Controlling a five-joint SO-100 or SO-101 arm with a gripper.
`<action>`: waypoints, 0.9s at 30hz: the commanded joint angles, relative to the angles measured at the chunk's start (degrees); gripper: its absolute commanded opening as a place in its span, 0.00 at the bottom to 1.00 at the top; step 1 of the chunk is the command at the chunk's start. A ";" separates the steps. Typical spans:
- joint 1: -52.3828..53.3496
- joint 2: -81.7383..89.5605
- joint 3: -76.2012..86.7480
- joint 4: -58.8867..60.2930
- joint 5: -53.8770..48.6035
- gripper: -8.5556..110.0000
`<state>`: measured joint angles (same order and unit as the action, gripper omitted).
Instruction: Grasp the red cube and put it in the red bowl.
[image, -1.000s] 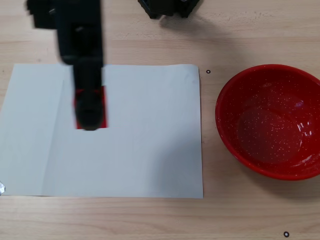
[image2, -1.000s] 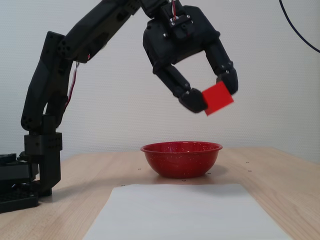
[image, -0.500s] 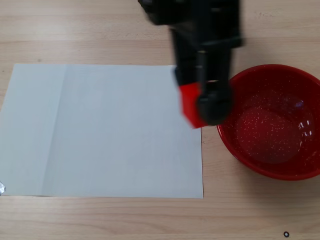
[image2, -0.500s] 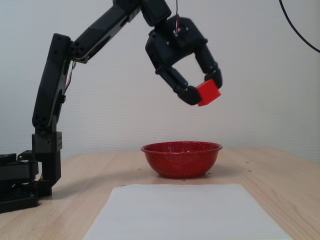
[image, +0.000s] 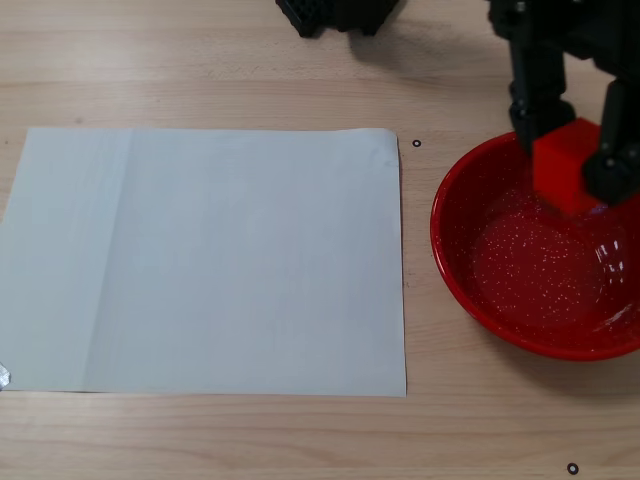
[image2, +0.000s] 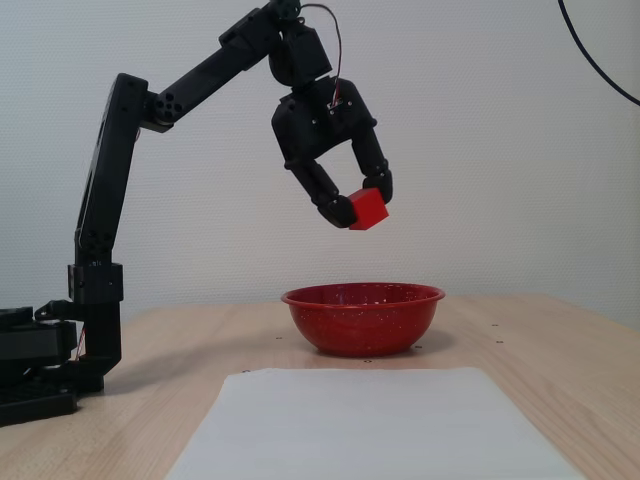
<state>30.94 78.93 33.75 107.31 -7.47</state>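
- The block (image2: 368, 209) could miss the bowl (image2: 363, 318) if the fingers let go too soon. From the side it hangs high over the bowl, so I think it has a long way to fall.
- A block that falls from that high might bounce off the shiny inside and jump out over the rim. It could then roll along the table toward the sheet of white paper (image: 205, 260).
- The block sits a bit crooked in the fingers. I think it could slip out before the arm is ready.
- The gripper (image2: 360, 207) is open only as wide as the block. One finger (image2: 332, 205) presses one side and the other finger presses the other side.
- The gripper holds the red block and touches nothing else. It is not touching the bowl.
- Seen from above, the block (image: 566, 165) is over the back part of the bowl (image: 452, 262), close to the rim. The bowl sits at the right edge of the table in that view, just beside the paper.
- The bowl looks empty inside, so the block is not in it yet.
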 joint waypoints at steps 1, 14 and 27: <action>0.53 5.89 -1.32 -0.62 -0.53 0.07; 1.93 -2.46 0.26 -2.11 -1.05 0.07; 2.37 -10.28 -2.90 -2.11 -2.29 0.07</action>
<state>33.49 65.04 35.60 105.64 -8.79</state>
